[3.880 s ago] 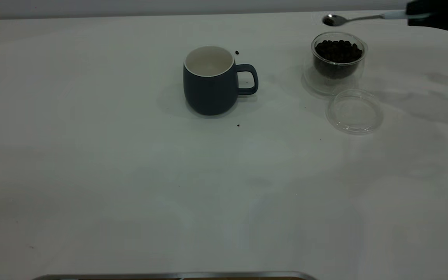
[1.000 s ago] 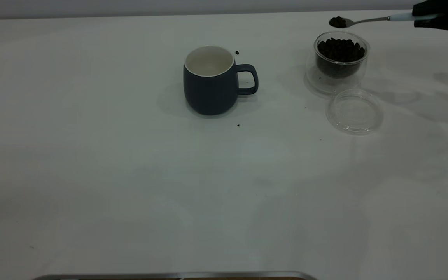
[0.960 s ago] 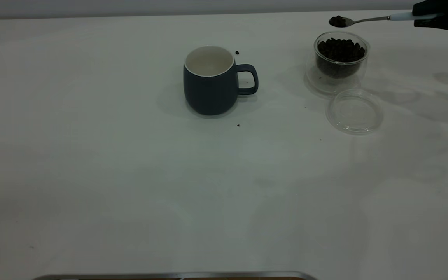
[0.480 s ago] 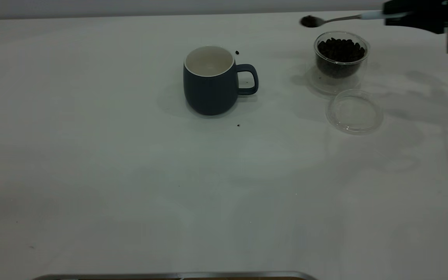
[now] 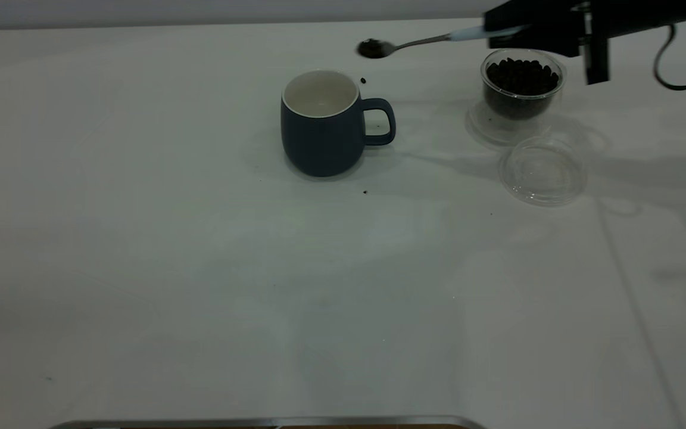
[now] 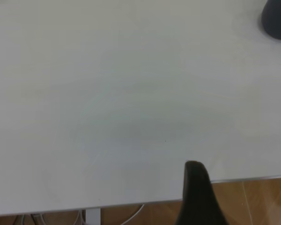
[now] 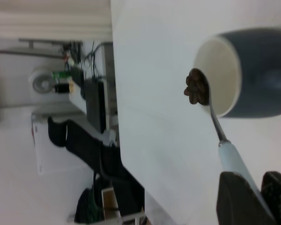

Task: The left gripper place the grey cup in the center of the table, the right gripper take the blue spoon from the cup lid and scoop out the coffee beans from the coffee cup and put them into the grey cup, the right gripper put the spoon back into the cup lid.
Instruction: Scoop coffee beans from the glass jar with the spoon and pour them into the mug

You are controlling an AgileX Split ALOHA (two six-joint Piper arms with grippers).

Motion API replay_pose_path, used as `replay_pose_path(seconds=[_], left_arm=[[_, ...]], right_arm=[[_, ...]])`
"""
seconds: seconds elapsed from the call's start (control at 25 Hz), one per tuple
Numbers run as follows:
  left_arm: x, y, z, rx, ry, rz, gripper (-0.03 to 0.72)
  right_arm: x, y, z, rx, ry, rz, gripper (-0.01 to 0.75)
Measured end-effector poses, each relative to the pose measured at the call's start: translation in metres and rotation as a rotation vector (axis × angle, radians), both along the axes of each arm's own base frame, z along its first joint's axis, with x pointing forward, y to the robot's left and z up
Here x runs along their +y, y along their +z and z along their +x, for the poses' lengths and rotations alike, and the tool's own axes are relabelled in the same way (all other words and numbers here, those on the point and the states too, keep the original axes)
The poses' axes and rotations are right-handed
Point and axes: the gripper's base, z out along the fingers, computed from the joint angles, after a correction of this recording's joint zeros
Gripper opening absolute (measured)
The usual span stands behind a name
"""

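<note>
Near edge of the bench (image 5: 200,333): nothing altered, only a few dark specks. Left gripper (image 6: 196,197) parked off the near left corner, a single dark finger in its own wrist view; its fingers open.

Mid-bench: grey cup (image 5: 325,122) upright at centre, handle toward the right edge, same spot as a second ago. Interior pale, seemingly empty, though floor of the cup hidden from the exterior view. One stray bean (image 5: 365,192) just in front of the cup, another (image 5: 362,80) just behind the handle; both unmoved.

Right side: cup lid (image 5: 543,170) lying bare, nearer than the coffee cup (image 5: 520,89), which remained full of beans.

Far edge: main change here. Right gripper (image 5: 501,33), clamped on the pale handle of the blue spoon (image 5: 414,43), carried leftward from above the coffee cup. Bowl loaded with beans (image 7: 195,88), now short of the grey cup, high and toward the far edge. Wrist view showed the bowl at the cup's rim line, not yet over the opening. Judged: transfer half done, tipping still ahead. Number of beans aboard unclear; gripper fingertips cropped in the wrist view.
</note>
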Motion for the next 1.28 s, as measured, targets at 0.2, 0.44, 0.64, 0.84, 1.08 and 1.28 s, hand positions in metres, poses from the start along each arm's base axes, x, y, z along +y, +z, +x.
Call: replay_pose_path(seconds=[0.2,0.44,0.64,0.84,1.08,1.28], left_arm=[[0.0,0.0,0.0,0.0,0.0,0.0,0.551],[0.0,0.0,0.0,0.0,0.0,0.0,0.551],[0.0,0.0,0.0,0.0,0.0,0.0,0.551],[0.0,0.0,0.0,0.0,0.0,0.0,0.551],[0.0,0.0,0.0,0.0,0.0,0.0,0.551],[0.0,0.0,0.0,0.0,0.0,0.0,0.551]], right_arm=[[0.027,0.001,-0.003,-0.013,0.043,0.012,0.115],[0.044,-0.003,-0.002,-0.055,0.036,-0.05,0.115],[0.047,-0.007,0.002,-0.125,0.015,-0.112,0.115],[0.048,-0.008,0.004,-0.266,0.05,-0.166,0.115],[0.047,-0.008,0.004,-0.505,0.168,-0.231,0.115],[0.047,-0.009,0.005,-0.631,0.232,-0.275,0.115]])
